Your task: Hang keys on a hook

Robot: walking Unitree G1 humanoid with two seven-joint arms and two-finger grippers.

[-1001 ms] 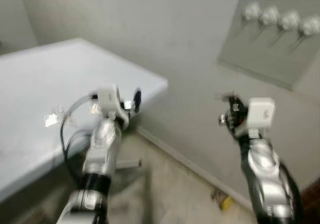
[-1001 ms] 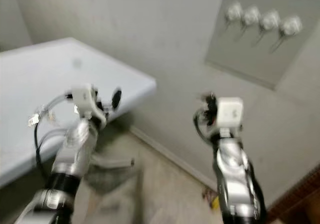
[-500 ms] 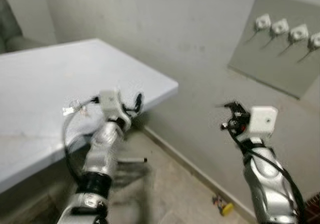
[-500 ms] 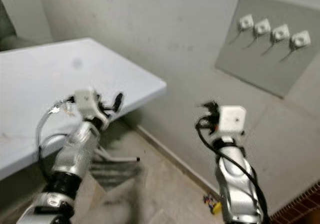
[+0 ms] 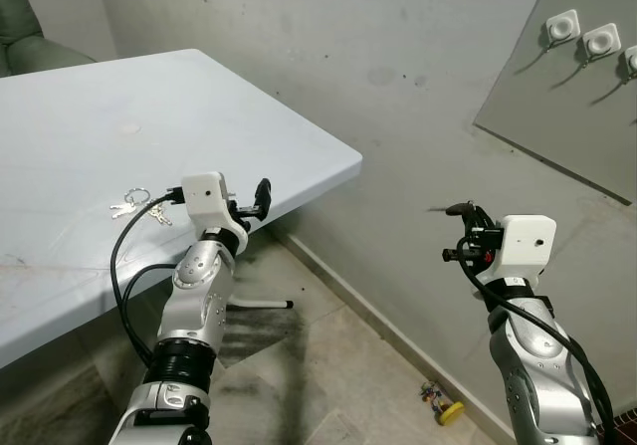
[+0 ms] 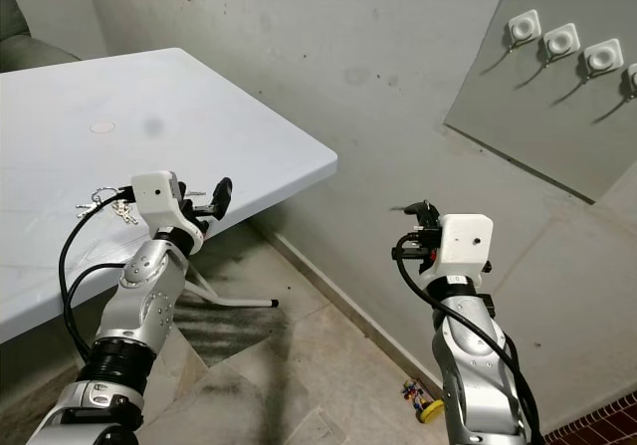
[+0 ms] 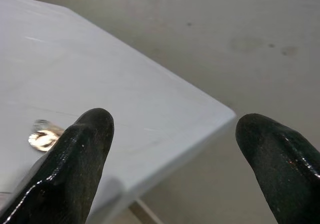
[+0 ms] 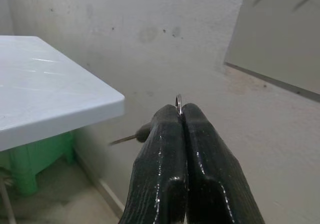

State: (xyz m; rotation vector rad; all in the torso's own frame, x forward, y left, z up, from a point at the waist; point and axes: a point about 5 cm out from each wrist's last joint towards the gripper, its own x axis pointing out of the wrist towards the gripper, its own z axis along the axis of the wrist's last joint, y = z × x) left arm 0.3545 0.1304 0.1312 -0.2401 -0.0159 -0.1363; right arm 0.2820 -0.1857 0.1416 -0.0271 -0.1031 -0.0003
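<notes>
My right gripper [image 8: 182,111] is shut on a set of keys: a small ring [image 8: 178,102] pokes out past the fingertips and a thin key [image 8: 125,140] sticks out to one side. It is held in the air in front of the wall [image 5: 461,234], well below and left of a grey board [image 5: 577,97] that carries a row of white hooks [image 5: 562,27]. My left gripper [image 5: 254,202] is open above the near edge of the white table [image 5: 199,107]. A second bunch of keys [image 5: 131,204] lies on the table just left of that wrist.
The table's metal leg [image 5: 261,304] rests on the tiled floor underneath. A small yellow object [image 5: 444,406] lies by the skirting at the foot of the wall. A green seat [image 5: 20,37] stands beyond the table's far left, and a green stool [image 8: 30,169] under it.
The whole picture has shifted and sharpened as the camera moved; the hook board now sits further up and right. Both arms keep the same stance, right gripper still shut.
</notes>
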